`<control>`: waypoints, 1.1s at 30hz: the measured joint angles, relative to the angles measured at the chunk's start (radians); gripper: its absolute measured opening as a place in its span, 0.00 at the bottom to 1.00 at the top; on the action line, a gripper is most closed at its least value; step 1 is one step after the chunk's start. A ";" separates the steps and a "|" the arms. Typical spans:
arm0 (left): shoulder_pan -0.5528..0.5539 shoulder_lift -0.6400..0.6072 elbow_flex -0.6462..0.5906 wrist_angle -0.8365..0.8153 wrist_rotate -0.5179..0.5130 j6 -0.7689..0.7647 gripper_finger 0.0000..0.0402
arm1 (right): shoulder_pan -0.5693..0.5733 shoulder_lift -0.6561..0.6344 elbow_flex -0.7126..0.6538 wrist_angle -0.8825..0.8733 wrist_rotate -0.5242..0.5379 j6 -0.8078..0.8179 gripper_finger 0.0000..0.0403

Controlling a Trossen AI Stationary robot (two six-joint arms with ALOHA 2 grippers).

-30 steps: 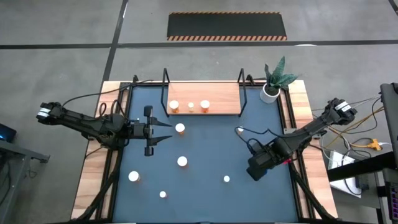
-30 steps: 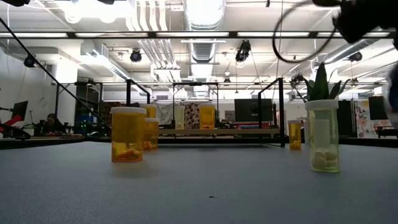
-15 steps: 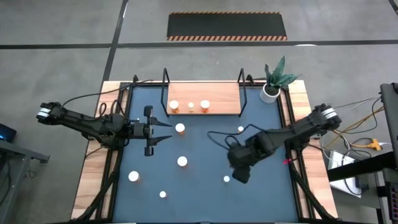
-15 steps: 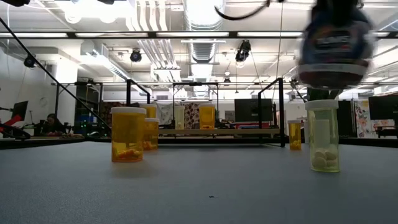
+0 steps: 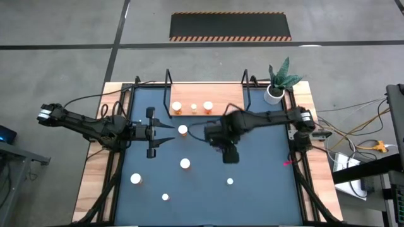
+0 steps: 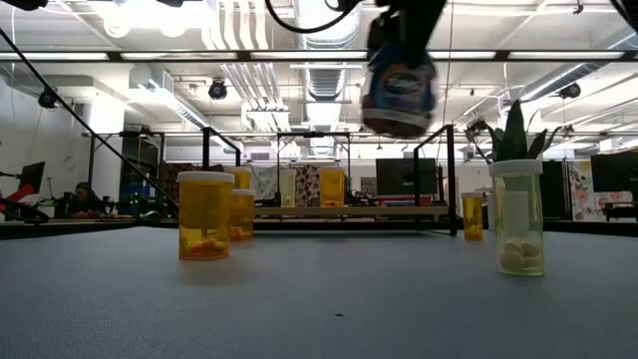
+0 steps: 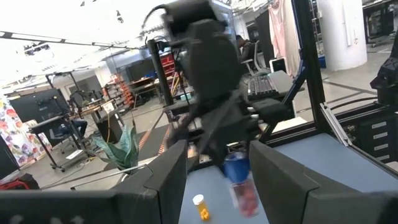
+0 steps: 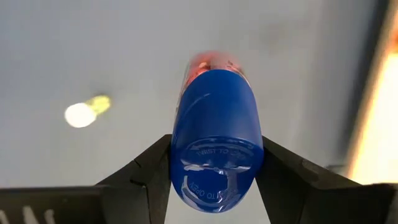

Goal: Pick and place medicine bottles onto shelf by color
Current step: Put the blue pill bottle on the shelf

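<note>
Right hand (image 5: 228, 153) over mid desk, near side of the shelf (image 5: 221, 106), fingers clamped on the blue bottle (image 8: 216, 134) at its cap end, carried well clear of the mat (image 5: 265, 164); in the low view the bottle (image 6: 398, 88) hangs high above the surface, blurred. Left hand (image 5: 169, 132) parked left of centre, fingers part-spread with nothing between them, tips just beside one white-capped orange bottle (image 5: 182, 130). Three orange bottles (image 5: 193, 107) sit on the left half of the shelf; its right half is bare wood. Loose bottles on the mat: one mid desk (image 5: 185, 164), one near left (image 5: 136, 179), one at the near edge (image 5: 165, 197), a small one right of centre (image 5: 230, 181). Wide open mat on the right side between the right arm and the near edge. Plant pot (image 5: 273, 93) at the far right corner, beside the shelf's black end frame. High view hides the blue bottle under the right wrist. Left wrist view shows the right arm smeared, and pill contents in the far bottles are hard to read.
</note>
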 joint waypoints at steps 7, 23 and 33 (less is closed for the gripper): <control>0.000 0.000 0.000 -0.002 0.000 0.000 0.39 | -0.137 0.007 0.054 -0.020 0.054 -0.228 0.45; 0.000 0.000 0.000 -0.001 0.000 0.000 0.39 | -0.465 0.024 0.035 -0.019 0.063 -0.486 0.45; 0.000 0.000 0.000 -0.001 0.000 0.000 0.39 | -0.565 0.025 -0.103 0.020 0.064 -0.507 0.45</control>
